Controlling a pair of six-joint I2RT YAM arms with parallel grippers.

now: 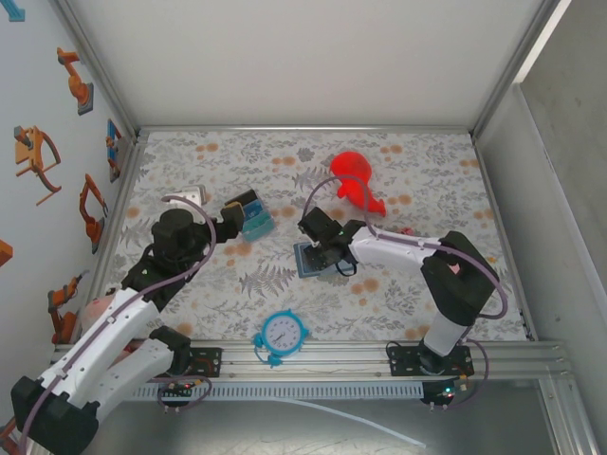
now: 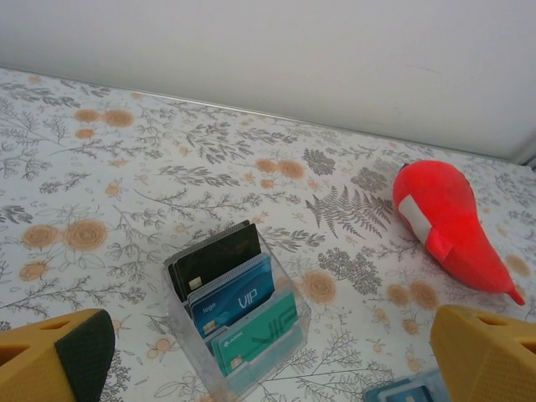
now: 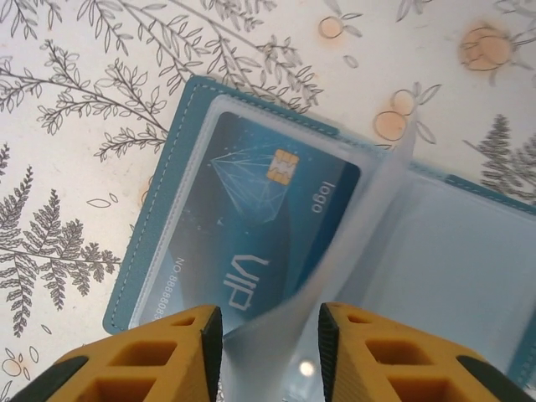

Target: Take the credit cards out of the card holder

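The card holder (image 3: 153, 219) lies open on the flowered table, teal-blue with clear sleeves inside. A dark blue VIP credit card (image 3: 251, 209) sits in its left sleeve. One clear sleeve page (image 3: 368, 218) stands up from the fold and runs down between the jaws of my right gripper (image 3: 270, 335), which are a little apart and not pressed on it. From above, the right gripper (image 1: 327, 248) hovers over the card holder (image 1: 305, 260) at mid-table. My left gripper (image 2: 276, 360) is wide open, with nothing between its fingers, above a clear card stand (image 2: 180, 314).
The clear stand holds a black, a blue and a teal card (image 2: 255, 335), and sits left of centre (image 1: 256, 221). A red plush toy (image 1: 356, 178) lies at the back. A blue clock (image 1: 283, 334) is at the near edge, a white object (image 1: 193, 196) at the far left.
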